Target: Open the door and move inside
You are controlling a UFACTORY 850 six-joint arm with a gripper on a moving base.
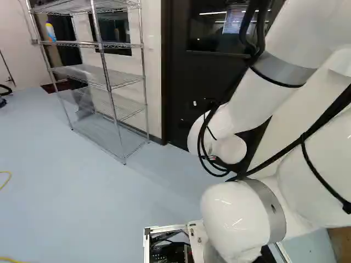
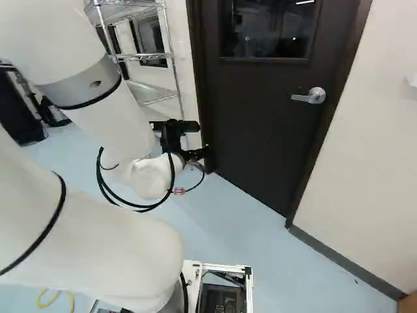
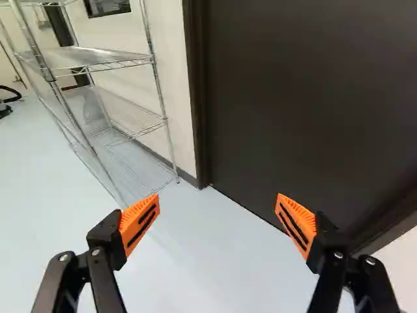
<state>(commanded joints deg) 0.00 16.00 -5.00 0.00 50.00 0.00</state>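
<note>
Door: dark door (image 2: 260, 137), closed in its frame (image 2: 324, 137), at the upper centre and right of the right base view.
Handle: silver lever (image 2: 316, 96) on the door at the upper right of that view, the gripper (image 2: 180, 140) well apart from it.
Window: glazed panel (image 2: 268, 29) above the handle, top centre of the right base view.
Gripper: spread wide, nothing between the orange pads (image 3: 140, 223); the door's lower part and the floor (image 3: 208, 261) lie ahead.
Arm: white, bent, at the right of the left base view.
Shelving: wire rack (image 1: 105, 71), upper left of the left base view, beside the door; bottle (image 1: 50, 31) upright on an upper shelf.
Cable: yellow (image 1: 4, 178), on the floor at the left edge of that view.
</note>
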